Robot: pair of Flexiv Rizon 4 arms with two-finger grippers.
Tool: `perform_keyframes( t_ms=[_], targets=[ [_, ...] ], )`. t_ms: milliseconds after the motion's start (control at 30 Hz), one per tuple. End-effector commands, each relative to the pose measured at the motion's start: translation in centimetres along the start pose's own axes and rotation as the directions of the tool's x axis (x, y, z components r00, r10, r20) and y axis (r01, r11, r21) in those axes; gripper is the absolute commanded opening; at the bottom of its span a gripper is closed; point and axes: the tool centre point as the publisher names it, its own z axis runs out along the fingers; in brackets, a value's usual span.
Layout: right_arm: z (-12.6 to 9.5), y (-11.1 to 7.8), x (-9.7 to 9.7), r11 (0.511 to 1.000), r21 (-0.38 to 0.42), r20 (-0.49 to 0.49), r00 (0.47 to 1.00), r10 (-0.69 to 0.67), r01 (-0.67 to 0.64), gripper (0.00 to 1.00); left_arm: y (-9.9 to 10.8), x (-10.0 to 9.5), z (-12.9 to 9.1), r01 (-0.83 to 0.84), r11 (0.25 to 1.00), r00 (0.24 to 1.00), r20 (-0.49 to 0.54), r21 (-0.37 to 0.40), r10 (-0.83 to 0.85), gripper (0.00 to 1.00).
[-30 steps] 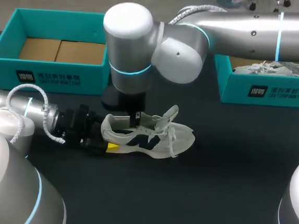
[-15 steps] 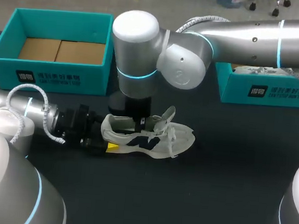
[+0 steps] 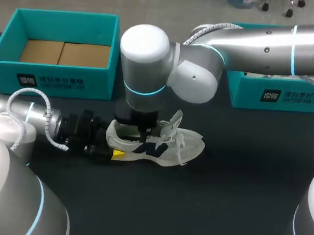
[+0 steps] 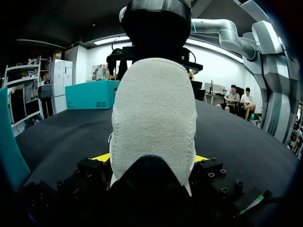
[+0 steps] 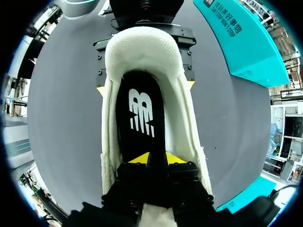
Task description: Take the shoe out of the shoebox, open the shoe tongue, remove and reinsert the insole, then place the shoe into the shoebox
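White knit sneaker (image 3: 160, 142), one, lying on its sole on the black table (image 3: 221, 200), outside any box.

- Left gripper (image 4: 154, 161): at the sneaker's heel, its yellow tips pressed to either side of the heel counter. It is probably there to anchor the sneaker while the other arm works inside it.
- Right gripper (image 5: 156, 158): straight above the sneaker's opening and reaching down into it. The fingers are narrow, with the tips nearly together on the insole. Whether they pinch it cannot be told.
- Insole (image 5: 140, 113): black, lying flat inside the sneaker from heel to forefoot.
- Tongue (image 3: 174, 122): stands up and is folded toward the sneaker's toe, which leaves the opening clear for access.
- Empty shoebox (image 3: 55, 84): teal, behind the sneaker's heel end and well apart from it.
- Second shoebox (image 3: 279, 98): teal, behind and beyond the sneaker's toe.

Change: a second ago the right gripper hung above and behind the sneaker's collar. It has since shifted toward the toe and dropped into the opening. The sneaker and the left gripper have not moved.
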Motion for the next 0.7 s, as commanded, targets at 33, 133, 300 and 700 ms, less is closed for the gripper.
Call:
perform_keyframes(
  t_ms=[33,133,300,700],
  targets=[
    [0.6,0.1,-0.1,1.0,-0.009,0.006,1.0,0.004,-0.004,0.29,0.3,0.0,0.1,-0.001,1.0,1.0,0.002,-0.001,0.001,0.0],
    [0.7,0.5,-0.2,1.0,-0.011,0.003,1.0,0.003,-0.003,0.28,0.3,0.0,0.1,-0.001,1.0,1.0,0.002,-0.001,0.001,0.0],
    [1.3,1.3,-0.3,1.0,-0.01,-0.017,1.0,-0.015,0.015,0.31,0.3,0.0,0.1,-0.001,1.0,1.0,0.002,-0.001,0.001,0.0],
    [4.5,1.3,0.2,0.999,0.03,-0.119,0.993,-0.019,0.023,0.31,0.3,0.0,0.1,-0.001,1.0,1.0,0.002,-0.001,0.001,0.0]
  ],
)
